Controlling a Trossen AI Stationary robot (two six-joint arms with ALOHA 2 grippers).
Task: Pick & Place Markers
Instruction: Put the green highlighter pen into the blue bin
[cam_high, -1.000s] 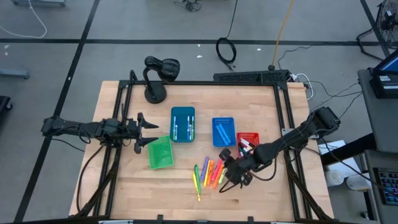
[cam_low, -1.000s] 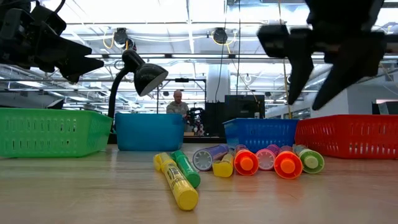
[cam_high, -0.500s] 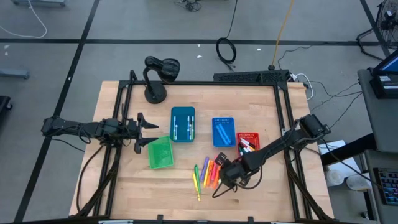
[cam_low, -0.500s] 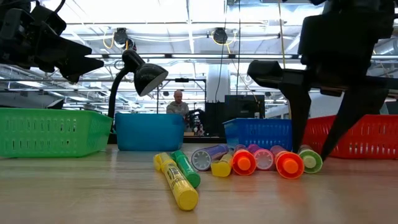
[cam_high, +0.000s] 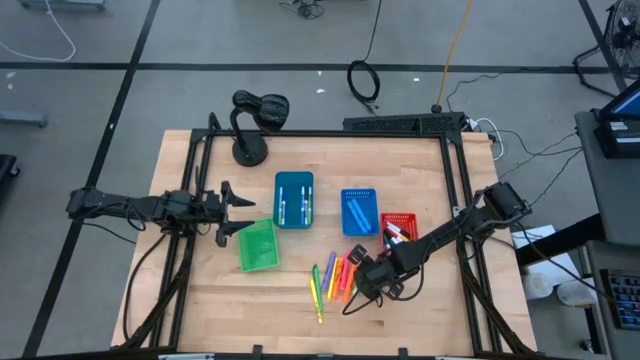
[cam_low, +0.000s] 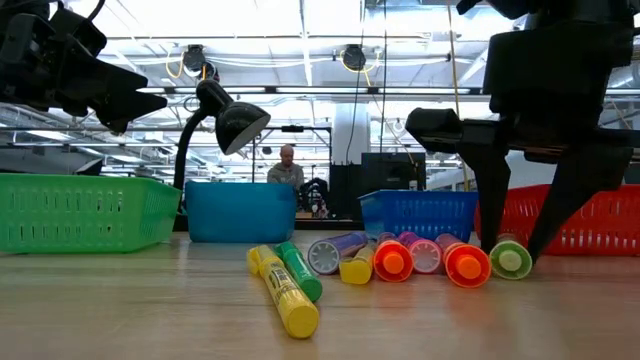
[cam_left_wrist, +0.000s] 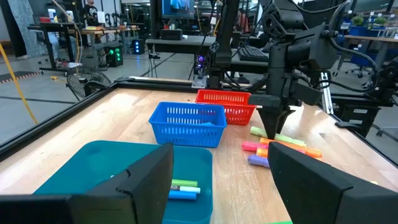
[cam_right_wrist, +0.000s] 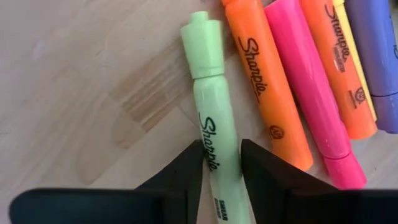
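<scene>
Right end effector (cam_right_wrist: 222, 163) lowered onto worktop (cam_high: 200, 290), fingers pinching light green highlighter (cam_right_wrist: 214, 124) beside loose neon markers (cam_high: 335, 278). Left end effector (cam_high: 232, 210) idle, spread, above green bin (cam_high: 257, 245). Few markers binned; most left.

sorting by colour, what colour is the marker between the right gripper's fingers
Light green marker, clearest in the right wrist view.

Wooden counter (cam_high: 200, 300) carries four bins: green bin (cam_high: 257, 245), teal bin (cam_high: 294, 199), blue bin (cam_high: 360, 211), red bin (cam_high: 402, 222) just beside the blue one. Black desk lamp (cam_high: 252, 118) at my far edge. Person (cam_low: 286, 163) in the room behind.
</scene>
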